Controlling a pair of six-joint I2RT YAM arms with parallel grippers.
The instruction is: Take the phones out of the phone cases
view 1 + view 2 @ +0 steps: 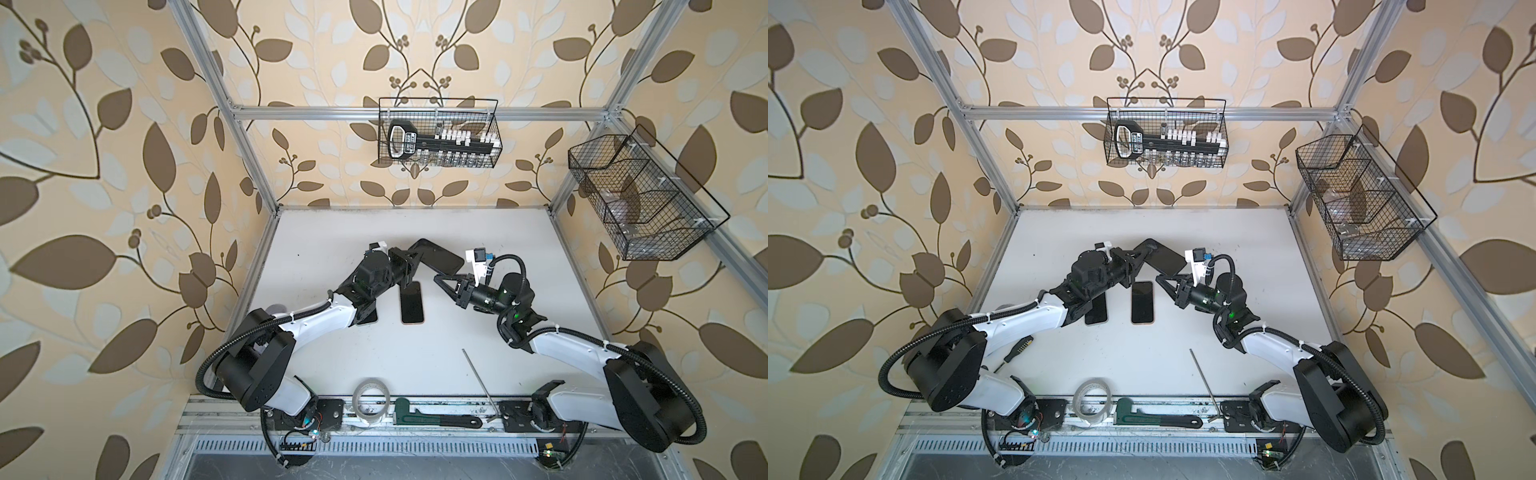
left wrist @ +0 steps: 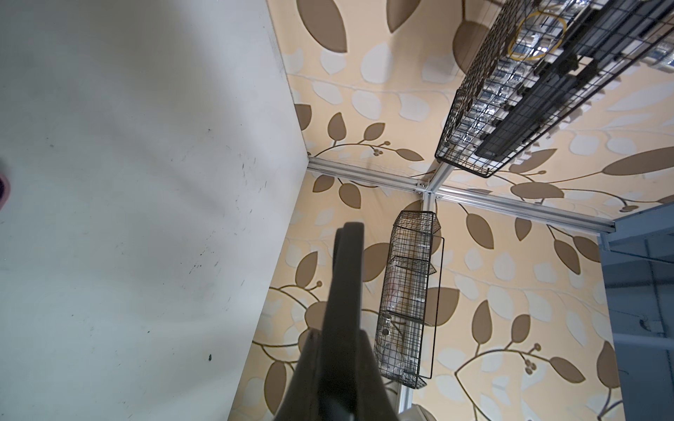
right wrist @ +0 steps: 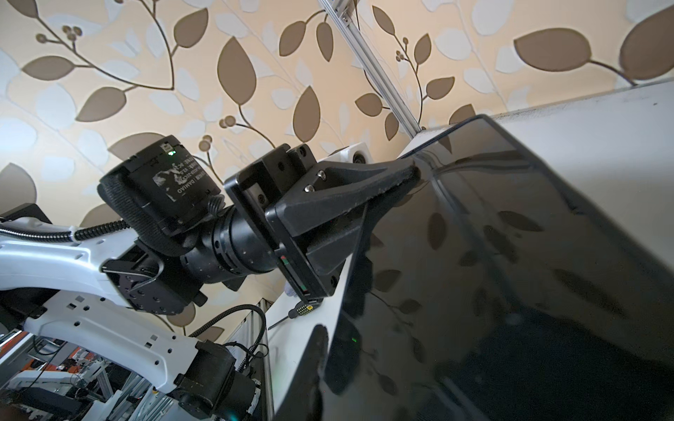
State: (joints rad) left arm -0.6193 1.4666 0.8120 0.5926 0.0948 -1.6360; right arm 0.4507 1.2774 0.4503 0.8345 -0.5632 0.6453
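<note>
Two grippers meet at the phone [image 1: 441,257], which hangs tilted above the table [image 1: 540,291]. We cannot tell the case apart from it. Our left gripper [image 1: 415,254] is clamped on one end. Our right gripper [image 1: 440,279] sits at the opposite corner, grip unclear. We think a hard peel against that narrow pinch could twist the phone loose, dropping it onto the spare phone [image 1: 412,302].
</note>
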